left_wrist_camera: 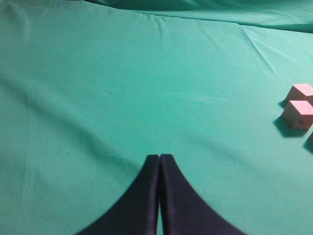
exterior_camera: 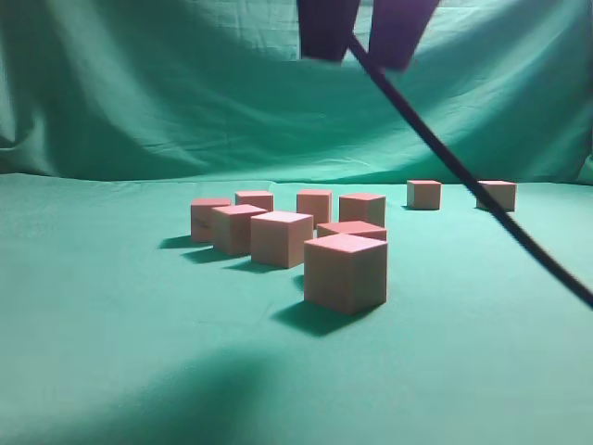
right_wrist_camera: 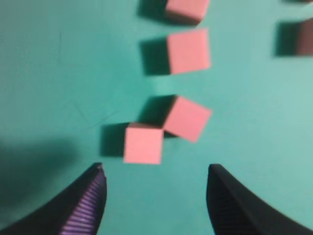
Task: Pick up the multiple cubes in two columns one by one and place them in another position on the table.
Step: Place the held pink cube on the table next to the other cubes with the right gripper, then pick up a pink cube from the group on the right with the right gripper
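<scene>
Several pink cubes stand in two columns on the green cloth [exterior_camera: 111, 306]; the nearest cube [exterior_camera: 345, 271] is at the front, with another cube [exterior_camera: 281, 237] behind it to the left. Two more cubes [exterior_camera: 423, 194] [exterior_camera: 497, 195] stand apart at the back right. My right gripper [exterior_camera: 361, 37] hangs high above the columns, open and empty. In the right wrist view it [right_wrist_camera: 156, 171] is open above the nearest cube [right_wrist_camera: 143, 144], which touches a turned cube [right_wrist_camera: 187, 118] at a corner. My left gripper [left_wrist_camera: 159, 156] is shut and empty over bare cloth, with two cubes [left_wrist_camera: 298, 114] at the right edge.
A black cable [exterior_camera: 463, 176] runs from the right gripper down to the right edge of the exterior view. The green cloth rises as a backdrop [exterior_camera: 185, 93] behind the table. Bare cloth lies left of and in front of the cubes.
</scene>
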Available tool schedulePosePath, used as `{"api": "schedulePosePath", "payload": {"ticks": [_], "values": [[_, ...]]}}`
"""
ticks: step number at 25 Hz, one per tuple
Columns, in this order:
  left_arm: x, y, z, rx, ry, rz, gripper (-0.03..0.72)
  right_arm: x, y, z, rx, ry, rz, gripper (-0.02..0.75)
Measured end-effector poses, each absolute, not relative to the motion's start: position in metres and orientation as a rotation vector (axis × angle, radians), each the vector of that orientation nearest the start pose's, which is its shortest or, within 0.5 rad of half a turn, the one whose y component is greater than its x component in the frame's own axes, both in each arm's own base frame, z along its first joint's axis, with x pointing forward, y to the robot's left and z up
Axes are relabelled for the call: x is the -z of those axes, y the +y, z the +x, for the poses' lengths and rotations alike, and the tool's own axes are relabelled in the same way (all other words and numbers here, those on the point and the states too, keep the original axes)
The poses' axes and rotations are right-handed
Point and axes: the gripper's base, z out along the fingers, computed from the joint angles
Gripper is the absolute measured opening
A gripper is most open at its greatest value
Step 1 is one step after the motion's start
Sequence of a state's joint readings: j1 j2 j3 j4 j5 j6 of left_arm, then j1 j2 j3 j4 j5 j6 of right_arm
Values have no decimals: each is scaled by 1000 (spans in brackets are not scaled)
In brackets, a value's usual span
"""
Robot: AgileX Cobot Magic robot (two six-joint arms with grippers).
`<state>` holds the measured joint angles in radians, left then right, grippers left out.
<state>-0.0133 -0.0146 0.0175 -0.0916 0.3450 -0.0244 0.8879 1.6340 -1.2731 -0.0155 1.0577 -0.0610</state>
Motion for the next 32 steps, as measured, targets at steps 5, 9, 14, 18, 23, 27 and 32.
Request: {"api": "schedulePosePath", "payload": {"ticks": [5, 9, 14, 18, 23, 27, 32], "values": [[-177, -4, 53, 116, 1830, -67, 0, -300, 235, 228, 11, 2535, -1114, 391], [-177, -4, 53, 116, 1830, -67, 0, -314, 202, 264, 29, 2611, -753, 391], [-177, -4, 53, 116, 1830, -67, 0, -324, 151, 307, 26, 2663, -400, 391], [-177, -4, 53, 116, 1830, -67, 0, -311, 132, 340, -54, 2741, -291, 391], [-177, -4, 53, 116, 1830, -67, 0, -290, 144, 380, -118, 2764, -339, 391], [-177, -4, 53, 116, 1830, -67, 0, -270, 157, 415, -125, 2756, -347, 391], [-177, -4, 53, 116, 1830, -67, 0, -237, 169, 449, -98, 2759, -370, 391]]}}
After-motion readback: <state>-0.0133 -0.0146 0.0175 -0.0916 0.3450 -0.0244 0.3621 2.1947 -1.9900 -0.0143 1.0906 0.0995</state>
